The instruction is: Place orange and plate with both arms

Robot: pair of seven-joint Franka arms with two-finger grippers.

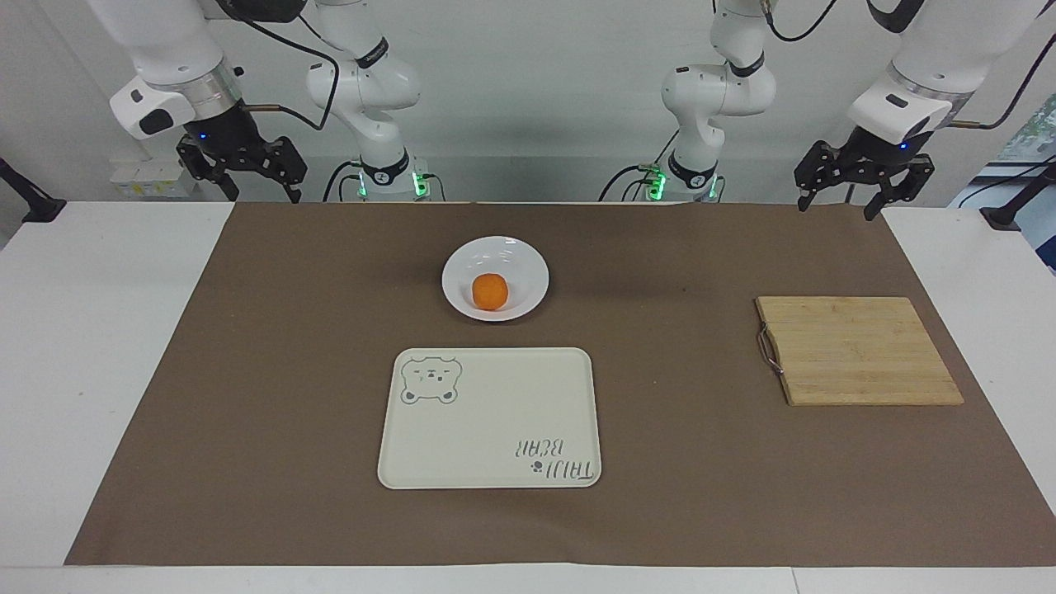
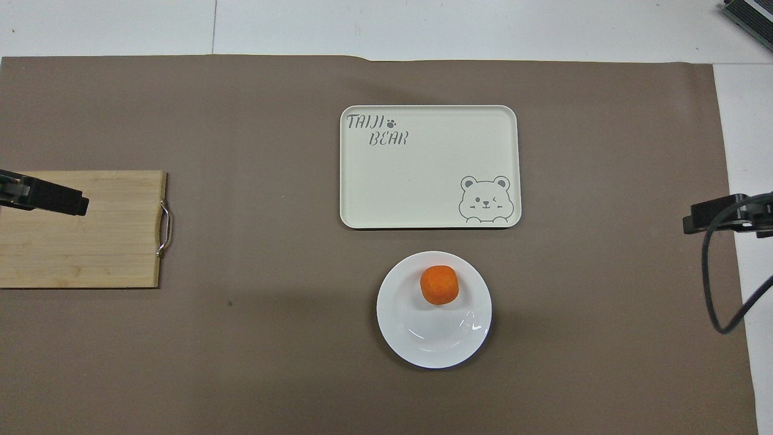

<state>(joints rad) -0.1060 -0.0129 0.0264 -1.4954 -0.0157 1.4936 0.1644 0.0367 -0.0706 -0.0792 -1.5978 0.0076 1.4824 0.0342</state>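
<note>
Orange (image 1: 490, 291), one, small and bright, sat in the plate (image 1: 528, 268), toward the plate's edge farther from the robots and touching the dished centre; the plate, round and white, lay on the brown mat (image 1: 247, 371) near the middle of the surface (image 1: 82, 330), toward the robots' edge. Tray (image 1: 490, 429), cream, rectangular, with a bear drawing and lettering, lay just beside the plate on the side farther from the robots, apart from it. Cutting board (image 1: 858, 351), wooden, with a metal handle (image 1: 768, 349) on its edge facing the tray, lay toward the left arm's end of the surface, well apart from the plate. Left tool (image 1: 840, 205) hung in the air over the cutting board, fingers spread wide, holding nothing. Right tool (image 1: 261, 195) hung over the mat's side edge at the right arm's end, likewise spread wide and empty. In the facing view both arms were cut off at the top of the frame, so their upper links could not be followed. The overhead view showed only a black tip of the left tool (image 2: 54, 198), drawn across the cutting board (image 2: 109, 241) though raised above it, and a black tip of the right tool (image 2: 709, 216) with a looping cable (image 2: 708, 284) at the frame's edge; the spread of the fingers could be read from the facing view alone. The overhead view gave the tray's lettering upright and showed glare on the plate (image 2: 423, 344); the board there was cut off by the frame.
</note>
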